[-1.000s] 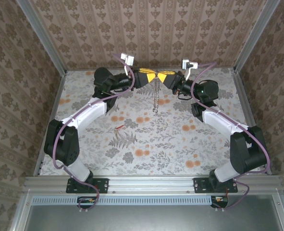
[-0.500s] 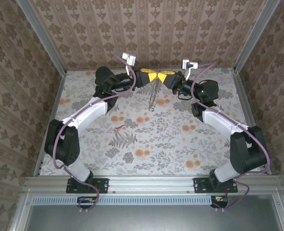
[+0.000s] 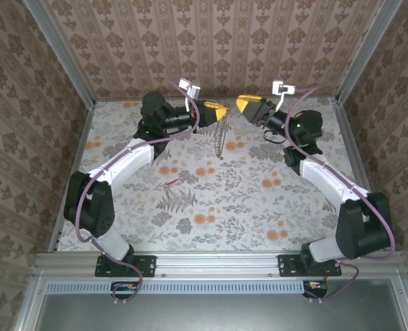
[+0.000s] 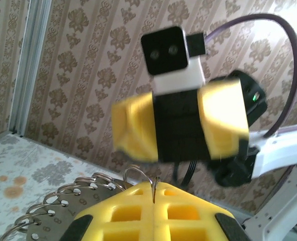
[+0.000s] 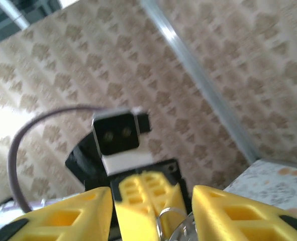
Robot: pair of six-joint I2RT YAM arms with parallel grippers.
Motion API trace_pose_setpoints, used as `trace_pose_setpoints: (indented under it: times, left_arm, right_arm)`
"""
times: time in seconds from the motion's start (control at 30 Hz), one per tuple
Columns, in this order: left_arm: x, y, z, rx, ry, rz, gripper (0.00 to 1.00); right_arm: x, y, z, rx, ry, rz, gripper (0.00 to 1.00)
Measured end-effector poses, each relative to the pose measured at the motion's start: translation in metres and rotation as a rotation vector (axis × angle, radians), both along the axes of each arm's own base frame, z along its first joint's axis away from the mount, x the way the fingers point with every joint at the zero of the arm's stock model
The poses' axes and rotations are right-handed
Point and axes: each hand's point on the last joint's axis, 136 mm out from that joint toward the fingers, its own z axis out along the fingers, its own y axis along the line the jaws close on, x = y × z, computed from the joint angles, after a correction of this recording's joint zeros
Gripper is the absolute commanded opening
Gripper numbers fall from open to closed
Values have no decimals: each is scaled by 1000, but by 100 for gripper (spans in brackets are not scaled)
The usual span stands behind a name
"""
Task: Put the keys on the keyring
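Robot test cell in a lab, dressed up as a room: patterned wallpaper point(image 3: 217, 48) covers the far and side walls and a flowered sheet point(image 3: 210, 200) covers the table, but bare aluminium posts point(image 3: 62, 55) run up the far corners. My two arms point(image 3: 124, 162) are bolted to a metal rail point(image 3: 217, 263) at the near edge, purple cables point(image 4: 261, 17) looping off them.
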Motion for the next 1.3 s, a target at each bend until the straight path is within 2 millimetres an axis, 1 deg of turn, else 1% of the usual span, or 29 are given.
trace_pose_setpoints:
  times: [0.07, 0.13, 0.2, 0.23, 0.33, 0.4, 0.47, 0.57, 0.67, 0.77, 0.87, 1.1, 1.3]
  left_arm:
    - [4, 3, -2, 2, -51, 22, 0]
    - [7, 5, -5, 3, -102, 39, 0]
    - [9, 8, -7, 6, -149, 51, 0]
    - [9, 8, -7, 5, -175, 55, 0]
    - [7, 9, -3, -14, -268, 63, 0]
    - [4, 8, -3, -28, -323, 65, 0]
    - [0, 7, -4, -40, -371, 66, 0]
    - [-6, 4, -6, -56, -436, 67, 0]
    - [-12, 2, -3, -80, -491, 66, 0]
    - [-19, 0, 4, -111, -544, 68, 0]
    - [-23, 0, 7, -133, -579, 72, 0]
    - [-28, -2, 7, -148, -610, 70, 0]
    - [-26, -2, 4, -146, -601, 85, 0]
  right_arm:
    - [3, -27, 6, 10, 7, -94, 54]
    - [5, -50, 5, 19, 31, -171, 55]
    - [8, -66, -6, 19, 75, -230, 55]
    - [10, -71, -16, 14, 107, -248, 55]
    - [14, -73, -49, -15, 204, -266, 55]
    - [15, -73, -75, -36, 276, -267, 55]
    - [15, -73, -96, -53, 330, -268, 56]
    - [13, -73, -120, -73, 388, -268, 58]
    - [9, -72, -134, -83, 421, -256, 58]
    - [6, -69, -139, -88, 433, -239, 59]
    - [3, -64, -139, -92, 430, -215, 59]
    - [-8, -52, -128, -98, 390, -158, 59]
    - [-13, -42, -121, -97, 361, -125, 59]
